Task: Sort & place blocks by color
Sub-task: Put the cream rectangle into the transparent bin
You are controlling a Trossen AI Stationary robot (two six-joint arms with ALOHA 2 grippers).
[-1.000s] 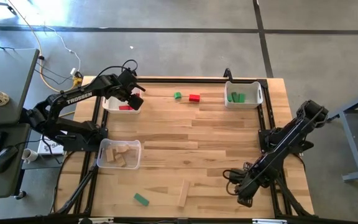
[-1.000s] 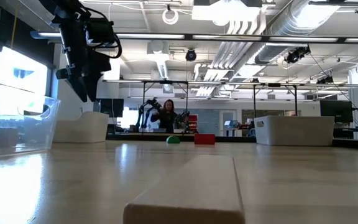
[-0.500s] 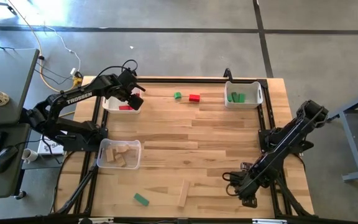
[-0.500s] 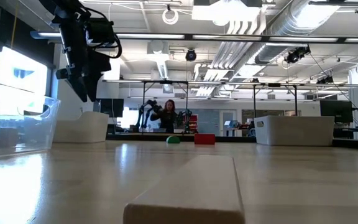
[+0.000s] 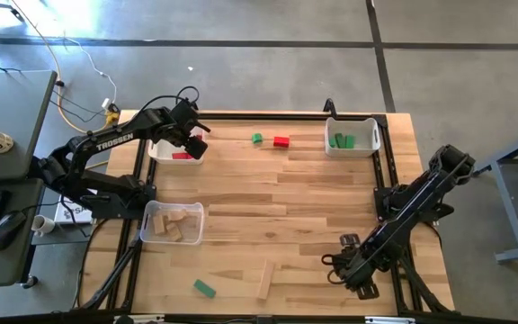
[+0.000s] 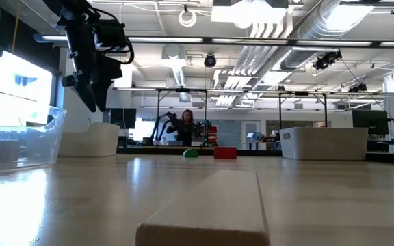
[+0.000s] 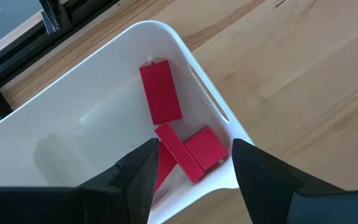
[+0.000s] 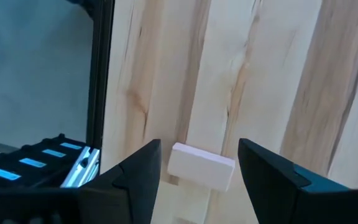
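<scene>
Currently the left end effector is held empty, jaws apart, above the far-left white bin containing red blocks. Near right, the right end effector is half open above a plain block. Next, closing on that block seems called for.
</scene>
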